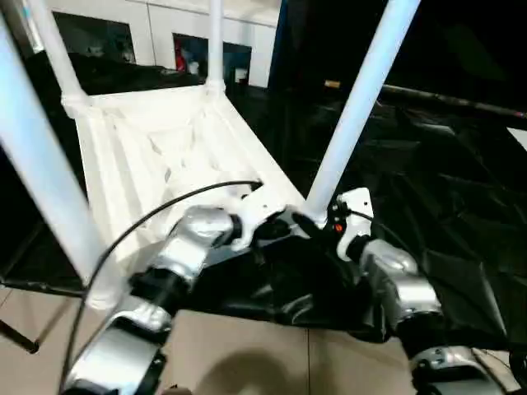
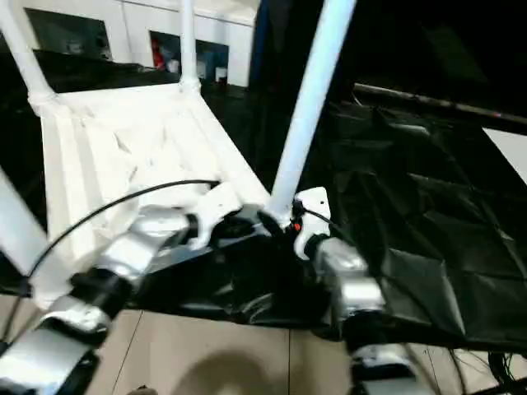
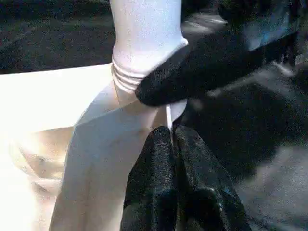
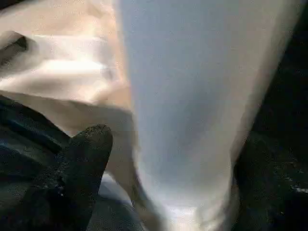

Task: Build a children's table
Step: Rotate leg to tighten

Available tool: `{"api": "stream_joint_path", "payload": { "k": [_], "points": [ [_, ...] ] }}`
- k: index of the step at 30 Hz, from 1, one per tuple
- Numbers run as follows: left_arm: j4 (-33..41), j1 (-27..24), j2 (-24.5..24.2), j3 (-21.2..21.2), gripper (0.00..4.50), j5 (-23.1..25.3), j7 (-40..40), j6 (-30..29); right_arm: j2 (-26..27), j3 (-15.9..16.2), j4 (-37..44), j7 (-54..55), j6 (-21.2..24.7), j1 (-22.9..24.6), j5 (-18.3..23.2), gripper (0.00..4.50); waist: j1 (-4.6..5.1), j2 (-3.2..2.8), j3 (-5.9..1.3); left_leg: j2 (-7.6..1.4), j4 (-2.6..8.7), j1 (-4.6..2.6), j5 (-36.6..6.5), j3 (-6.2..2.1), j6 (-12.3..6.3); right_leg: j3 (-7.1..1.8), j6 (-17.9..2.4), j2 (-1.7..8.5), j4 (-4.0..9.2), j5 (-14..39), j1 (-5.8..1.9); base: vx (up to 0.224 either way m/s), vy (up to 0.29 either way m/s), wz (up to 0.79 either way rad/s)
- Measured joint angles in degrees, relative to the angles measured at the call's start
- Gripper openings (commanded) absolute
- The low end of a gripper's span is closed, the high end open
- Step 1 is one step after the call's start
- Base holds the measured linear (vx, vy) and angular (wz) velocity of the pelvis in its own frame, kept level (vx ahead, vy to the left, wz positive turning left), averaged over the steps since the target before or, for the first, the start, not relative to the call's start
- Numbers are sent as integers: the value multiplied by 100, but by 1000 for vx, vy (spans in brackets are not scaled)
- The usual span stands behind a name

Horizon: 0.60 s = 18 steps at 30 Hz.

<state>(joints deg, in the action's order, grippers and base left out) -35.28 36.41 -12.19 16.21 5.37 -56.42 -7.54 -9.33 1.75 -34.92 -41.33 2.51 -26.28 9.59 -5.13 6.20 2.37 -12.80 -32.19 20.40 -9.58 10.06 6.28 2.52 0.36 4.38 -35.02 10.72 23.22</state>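
Observation:
The children's table lies upside down, its white ribbed tabletop (image 1: 156,152) on the black-draped work table. Its white legs stand up from the corner sockets: one at the far left (image 1: 56,58), one at the far right (image 1: 216,41), one at the near left (image 1: 37,173) and one at the near right (image 1: 354,107). My right gripper (image 1: 317,219) is open, its jaws straddling the foot of the near right leg (image 4: 187,96); one finger (image 4: 84,163) stands slightly off it. My left gripper (image 3: 171,139) is shut, its fingertips against the tabletop's corner just below that leg's threaded end (image 3: 127,79).
Black cloth (image 1: 436,181) covers the work table to the right and hangs over its near edge (image 1: 272,304). Beige floor (image 1: 247,354) lies below. A black cable (image 1: 156,210) loops over my left forearm. White cabinets (image 1: 156,20) stand behind.

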Motion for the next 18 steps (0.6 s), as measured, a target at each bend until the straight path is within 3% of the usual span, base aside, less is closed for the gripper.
{"api": "stream_joint_path", "payload": {
  "k": [9, 17, 18],
  "points": [
    [601, -375, -724, -63, 0, -501, -1258, -106, -387, 455, 137, -1174, -34, 57, -20, 390, 3, 8, 2, -2, -7, 8, 0, 0, 0, 0, 0, 1, 2, 2, 0, 0, 0, 0],
    [759, -468, -890, -101, 0, -628, -1496, -208, -480, 666, 180, -1434, -66, 137, -105, 390, 6, 10, 3, -2, -8, 10, 0, 3, 0, -1, 1, 0, 2, 9, 3, 0, 0, 0],
    [759, -469, -895, -105, 0, -632, -1509, -216, -479, 668, 180, -1445, -71, 137, -112, 373, 6, 10, 3, -2, -8, 10, 0, 3, 0, -1, 1, 0, 2, 9, 3, 0, 0, 0]
  ]
}}
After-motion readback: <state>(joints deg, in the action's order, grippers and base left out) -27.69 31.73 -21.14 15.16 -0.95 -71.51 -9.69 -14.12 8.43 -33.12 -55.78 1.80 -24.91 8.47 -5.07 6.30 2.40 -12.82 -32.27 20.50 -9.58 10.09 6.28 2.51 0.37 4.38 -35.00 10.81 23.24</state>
